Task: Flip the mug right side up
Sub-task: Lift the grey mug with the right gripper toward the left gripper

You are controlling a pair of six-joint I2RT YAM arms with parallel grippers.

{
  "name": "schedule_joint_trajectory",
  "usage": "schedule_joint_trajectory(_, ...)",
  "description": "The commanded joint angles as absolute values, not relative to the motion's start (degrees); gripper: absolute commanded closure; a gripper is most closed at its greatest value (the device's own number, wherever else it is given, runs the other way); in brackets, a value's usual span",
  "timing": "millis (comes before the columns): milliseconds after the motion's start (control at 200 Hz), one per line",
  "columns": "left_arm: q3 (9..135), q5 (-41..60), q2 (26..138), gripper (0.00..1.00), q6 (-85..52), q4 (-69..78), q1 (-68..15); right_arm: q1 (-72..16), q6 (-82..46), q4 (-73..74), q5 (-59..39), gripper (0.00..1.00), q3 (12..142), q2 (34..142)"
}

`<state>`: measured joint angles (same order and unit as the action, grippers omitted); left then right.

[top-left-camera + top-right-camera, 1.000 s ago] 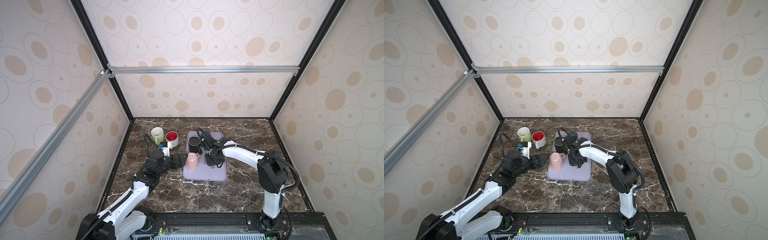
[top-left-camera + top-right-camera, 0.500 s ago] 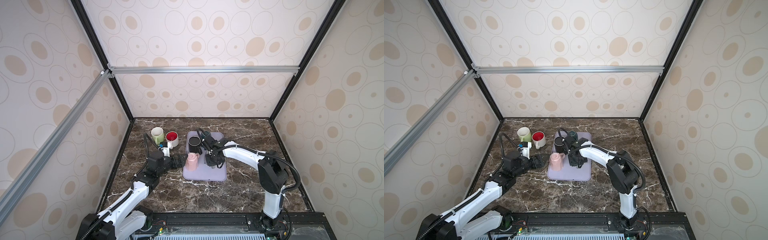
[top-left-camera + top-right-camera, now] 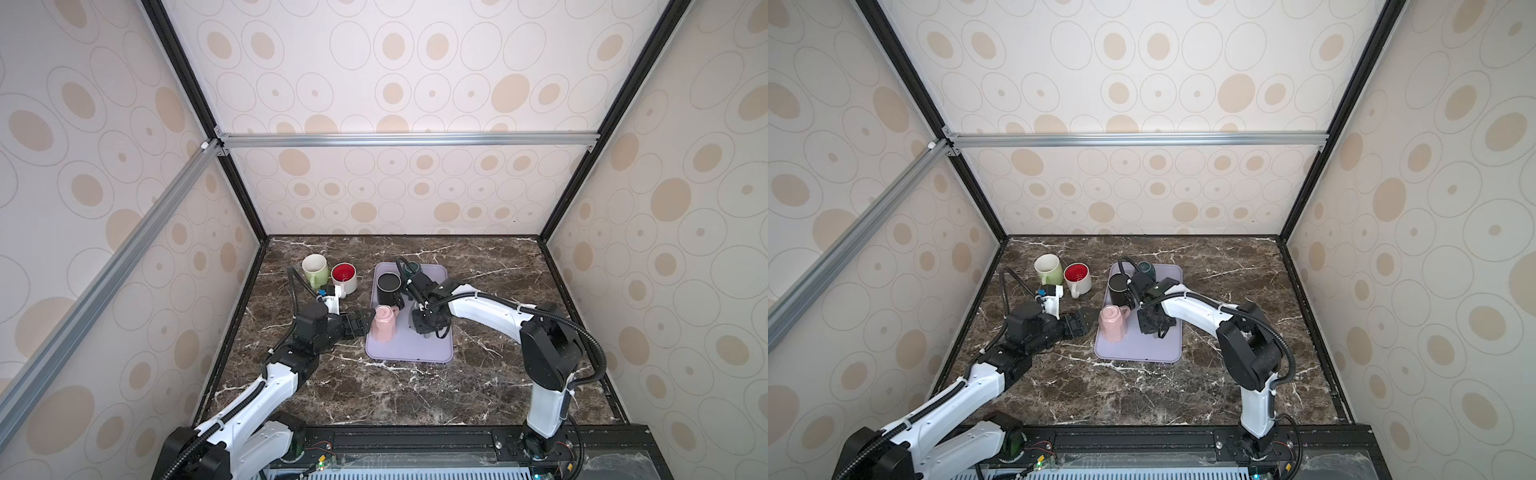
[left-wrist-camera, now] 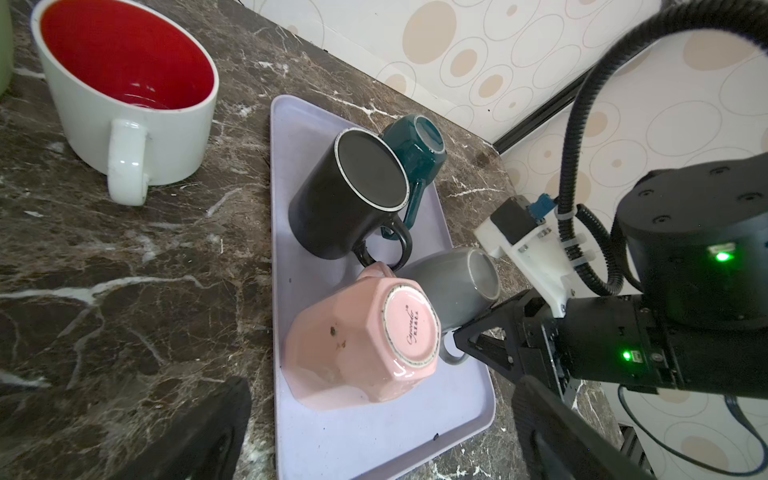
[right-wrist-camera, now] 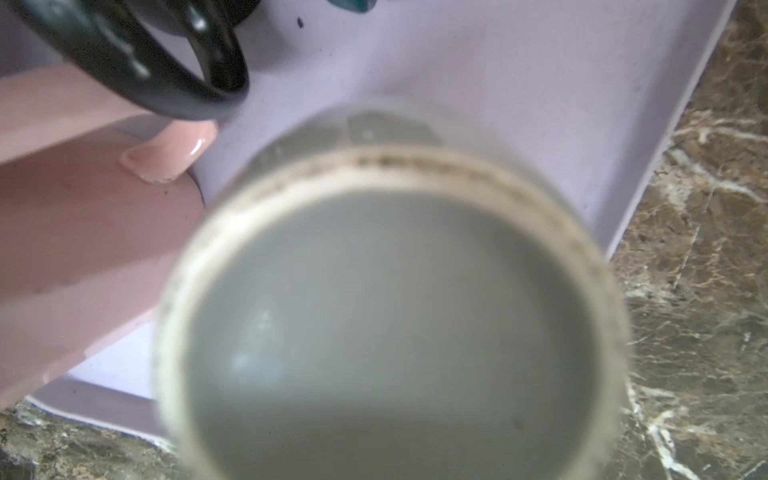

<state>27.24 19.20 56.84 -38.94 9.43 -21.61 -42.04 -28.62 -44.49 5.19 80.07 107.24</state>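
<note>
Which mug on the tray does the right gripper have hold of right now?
The gray mug, base up: the right gripper is closed on its handle. The pink mug, black mug and teal mug are not gripped.

Blurred grey mug (image 5: 390, 332) up close, pink mug (image 5: 83, 232) just beside, black handle (image 5: 166, 70), lilac tray (image 5: 498, 104), marble tabletop (image 5: 706, 249)

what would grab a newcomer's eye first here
The lilac tray mid-table is crowded with four base-up mugs: a black mug, a teal mug, a pink mug and a grey mug. The right claw grips the grey mug's handle, while the open left claw sits beside the pink mug. Left of the tray, a green mug and a red-lined white mug stand upright on the marble.
</note>
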Motion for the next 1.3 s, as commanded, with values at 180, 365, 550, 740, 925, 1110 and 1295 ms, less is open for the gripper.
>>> schedule_joint_trajectory(180, 28.1, 20.2, 57.4, 0.02, -40.2, 10.6, -21.9, -42.3, -29.0, -44.0, 4.8, 1.00, 78.2, 103.0)
schedule_joint_trajectory(365, 28.2, 20.9, 57.7, 0.02, -40.4, 11.3, -22.0, -42.2, -29.3, -43.6, 4.6, 1.00, 77.4, 101.7)
schedule_joint_trajectory(550, 28.0, 21.6, 58.1, 0.02, -40.7, 12.1, -22.0, -42.2, -29.4, -41.7, 4.2, 1.00, 75.8, 99.2)
schedule_joint_trajectory(740, 28.0, 21.6, 58.3, 0.02, -40.7, 12.3, -22.0, -42.2, -29.3, -40.9, 4.2, 1.00, 75.3, 96.9)
schedule_joint_trajectory(925, 28.0, 21.9, 58.7, 0.02, -40.7, 12.3, -21.9, -42.2, -29.4, -40.4, 4.7, 1.00, 74.5, 95.0)
schedule_joint_trajectory(1110, 27.9, 22.0, 59.6, 0.02, -40.5, 12.5, -21.8, -42.1, -30.8, -39.7, 5.7, 1.00, 73.4, 92.0)
schedule_joint_trajectory(1295, 28.5, 23.2, 61.0, 0.02, -40.5, 12.7, -21.7, -42.1, -31.0, -37.8, 5.1, 1.00, 71.6, 87.4)
